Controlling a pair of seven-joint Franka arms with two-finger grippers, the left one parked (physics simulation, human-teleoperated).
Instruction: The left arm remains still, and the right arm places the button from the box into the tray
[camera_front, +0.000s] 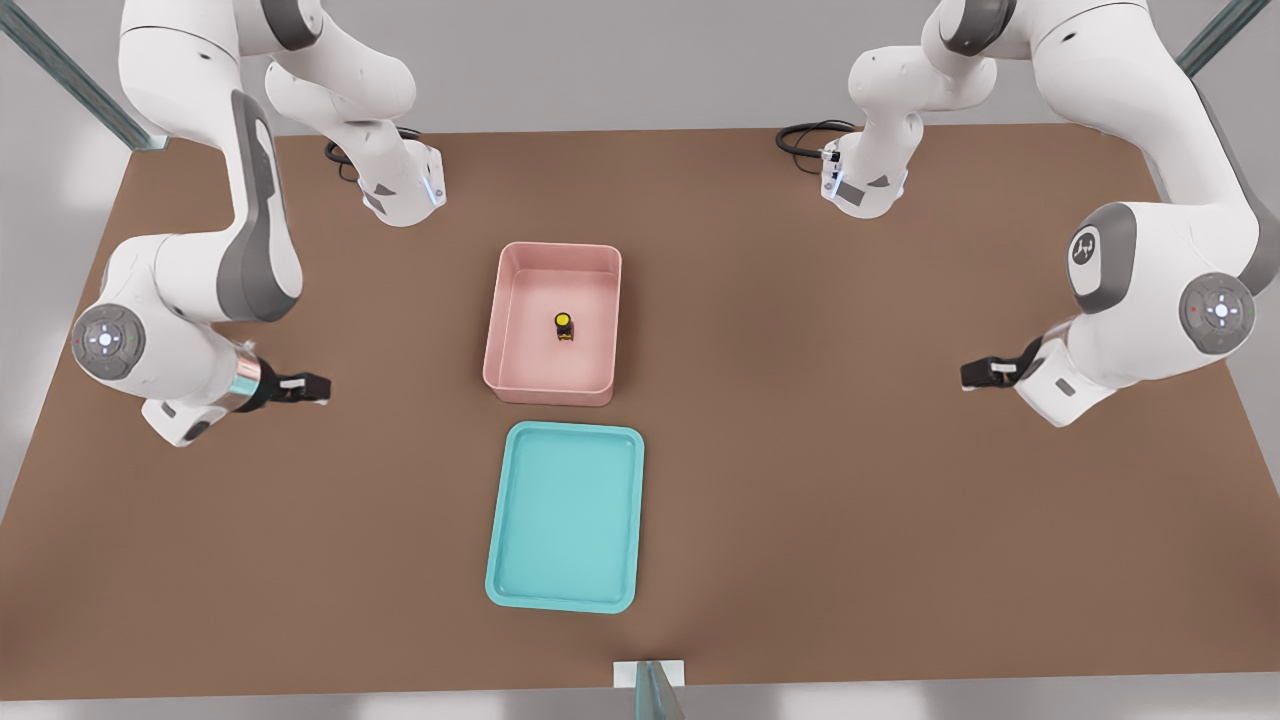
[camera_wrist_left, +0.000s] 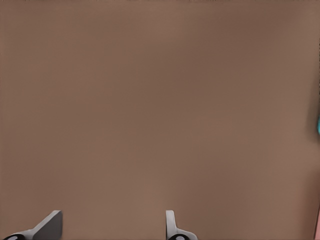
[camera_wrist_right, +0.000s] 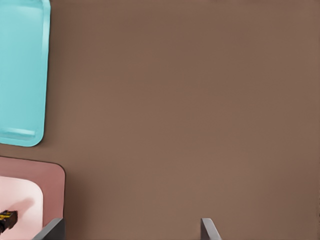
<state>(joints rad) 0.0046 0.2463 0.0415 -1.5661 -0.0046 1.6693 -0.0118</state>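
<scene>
The button (camera_front: 564, 325), a yellow cap on a black body, stands upright on the floor of the pink box (camera_front: 505, 300) near the table's middle. Just in front of the box lies the turquoise tray (camera_front: 565, 515), with nothing in it. My gripper (camera_front: 318, 388) hovers over bare table at the front view's left, well apart from the box, pointing towards it. Its fingers are open with nothing between them. The right wrist view shows the gripper (camera_wrist_right: 130, 230) spread wide, a corner of the box (camera_wrist_right: 50, 185), the button (camera_wrist_right: 7, 219) and part of the tray (camera_wrist_right: 22, 70).
The other arm's gripper (camera_front: 985, 372) is parked at the front view's right. The brown table (camera_front: 850, 500) stretches wide around box and tray. Both arm bases and black cables (camera_front: 805, 135) sit at the back edge, and a metal post (camera_front: 650, 688) stands at the front edge.
</scene>
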